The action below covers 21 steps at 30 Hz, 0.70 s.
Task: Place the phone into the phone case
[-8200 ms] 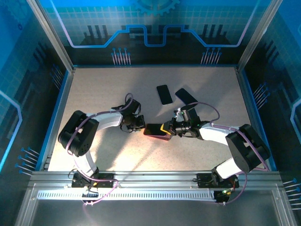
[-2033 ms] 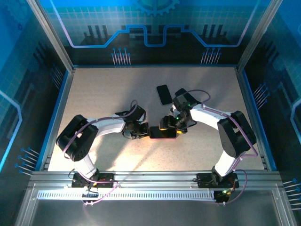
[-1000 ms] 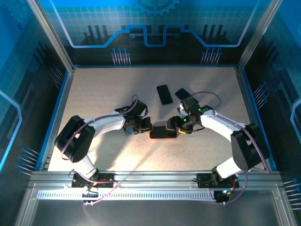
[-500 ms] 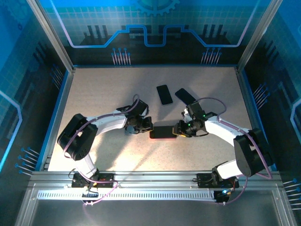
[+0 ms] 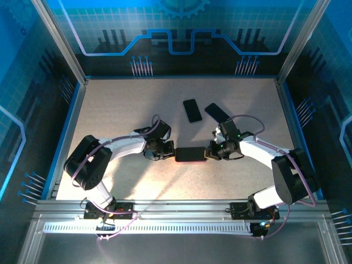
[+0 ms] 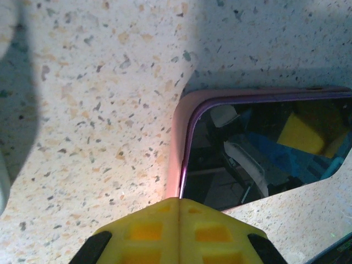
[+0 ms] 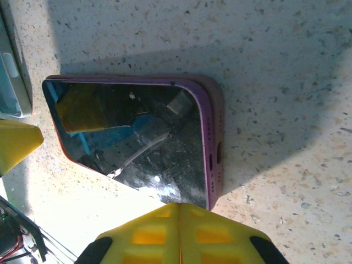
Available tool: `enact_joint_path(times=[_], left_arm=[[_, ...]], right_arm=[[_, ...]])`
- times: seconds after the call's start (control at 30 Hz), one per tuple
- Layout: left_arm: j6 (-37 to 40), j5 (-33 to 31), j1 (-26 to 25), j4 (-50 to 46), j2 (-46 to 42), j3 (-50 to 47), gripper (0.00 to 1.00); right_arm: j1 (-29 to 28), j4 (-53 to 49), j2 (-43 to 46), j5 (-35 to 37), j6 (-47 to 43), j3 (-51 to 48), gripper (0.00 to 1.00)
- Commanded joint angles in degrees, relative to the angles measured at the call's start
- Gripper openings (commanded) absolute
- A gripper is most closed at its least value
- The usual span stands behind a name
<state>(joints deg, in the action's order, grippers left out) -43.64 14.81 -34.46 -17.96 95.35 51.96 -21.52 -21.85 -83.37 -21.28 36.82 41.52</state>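
Between the left tool [image 5: 171, 152] and the right tool [image 5: 209, 152], the phone [image 5: 191, 154] lies flat and screen up on the surface [image 5: 121, 110], its long axis running straight from one tool to the other. Its phone case [image 7: 212, 137] shows outside the phone's purple frame along some edges. Each tool stands at one short end, equally near, its pads [image 6: 137, 234] pressed together on nothing. Under those pads the nearest corners are hidden, so whether they are fully seated I cannot tell.

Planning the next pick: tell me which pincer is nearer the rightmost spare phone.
Right. The right pincer sits close to that spare phone, on its near side; the left pincer is farther, at the other end of the cased phone.
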Motion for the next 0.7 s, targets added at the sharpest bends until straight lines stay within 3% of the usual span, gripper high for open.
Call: enact_joint_path(times=[0.0,0.67], left_arm=[[-0.9,-0.7,-0.3,-1.5,-2.4,-1.5,0.06],[-0.9,-0.6,-0.8,-0.4,-0.3,-2.1,0.07]], right_arm=[[1.0,0.9,-0.6,-1.9,-0.2,-1.3,0.08],[1.2,1.7,-1.3,-2.1,-0.1,-2.6,0.05]])
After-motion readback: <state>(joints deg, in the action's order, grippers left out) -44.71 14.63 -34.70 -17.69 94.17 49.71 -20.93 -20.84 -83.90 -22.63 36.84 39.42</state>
